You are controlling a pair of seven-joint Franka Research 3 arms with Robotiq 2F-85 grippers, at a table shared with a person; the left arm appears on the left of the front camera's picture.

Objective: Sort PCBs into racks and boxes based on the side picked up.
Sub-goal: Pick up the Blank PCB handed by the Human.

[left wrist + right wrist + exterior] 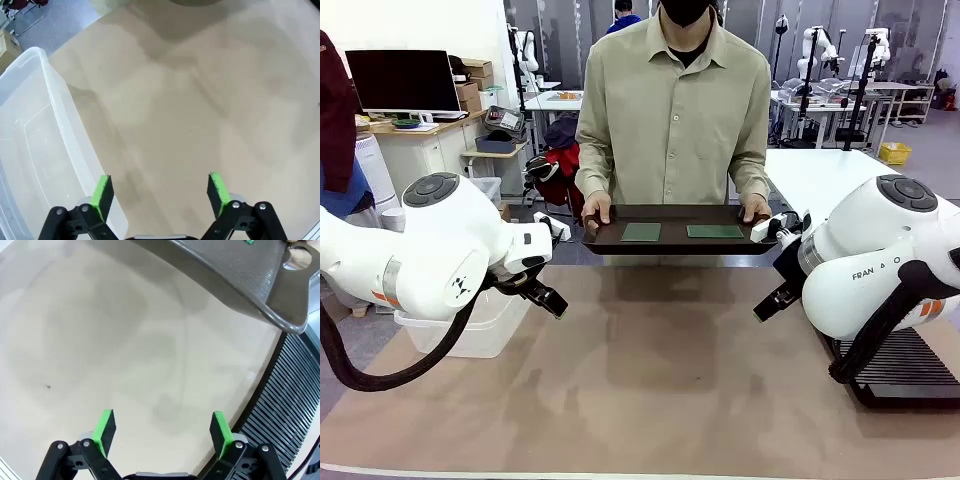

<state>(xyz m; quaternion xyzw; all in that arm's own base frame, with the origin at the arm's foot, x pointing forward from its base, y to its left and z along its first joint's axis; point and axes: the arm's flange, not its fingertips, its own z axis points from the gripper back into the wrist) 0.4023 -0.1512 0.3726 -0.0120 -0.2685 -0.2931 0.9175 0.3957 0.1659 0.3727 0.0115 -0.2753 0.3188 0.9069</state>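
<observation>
- Two PCBs (641, 232) are lying flat on a dark tray (670, 247), side by side but apart, one nearer each end.
- Person (675, 110) is standing at the tabletop's (650, 390) far edge and holding the tray level over that edge, one hand (597, 208) at each end.
- Left gripper (160, 187) is hanging over bare tabletop near the left edge, with its jaws spread wide and gripping nothing.
- Right gripper (162, 425) is hanging over bare tabletop near the right edge, also wide open and carrying nothing; a corner of the tray is showing ahead of it in the right wrist view.
- Box (45, 100) is sitting at the tabletop's left edge, just beside the left gripper; no board is showing in the part in view.
- Rack (910, 370) is lying along the tabletop's right edge, partly behind the right arm; the slots in view are holding no board.
- Progress, as a judgement: sorting is looking not yet begun, with both boards waiting on the tray and well apart from either gripper.
- Remaining: both picks, then a placement for each board into the rack or the box.
- Boards are showing slightly different greens, but which face is up on either is too small to tell.
</observation>
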